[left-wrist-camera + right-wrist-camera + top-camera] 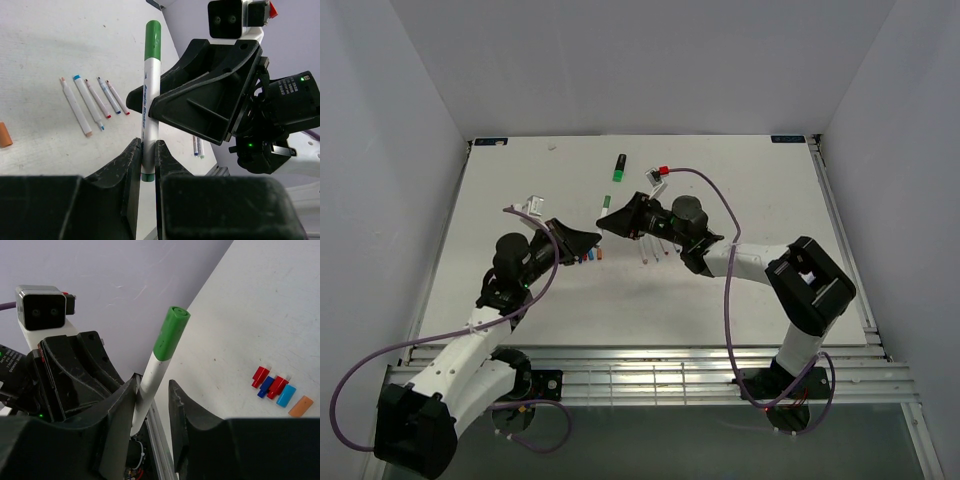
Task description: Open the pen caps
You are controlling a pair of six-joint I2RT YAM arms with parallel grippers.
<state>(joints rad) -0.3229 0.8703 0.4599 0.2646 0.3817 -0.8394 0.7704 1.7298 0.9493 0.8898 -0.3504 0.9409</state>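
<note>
My left gripper (146,145) is shut on the lower end of a white pen (149,105) with a green cap (152,41), holding it above the table. My right gripper (152,390) is open around the same pen (149,377), below its green cap (171,333). The barrel touches one finger and the other finger stands apart. In the top view both grippers meet at mid-table, the left one (585,240) and the right one (610,222). Loose caps in red (260,376), blue (265,386), light blue (286,395) and orange (300,406) lie on the table.
Several uncapped white pens (82,107) lie side by side on the table, also in the top view (655,248). A black marker with a green cap (619,167) lies at the back. An orange cap (4,134) lies at the left. Purple cables (710,190) loop over the arms.
</note>
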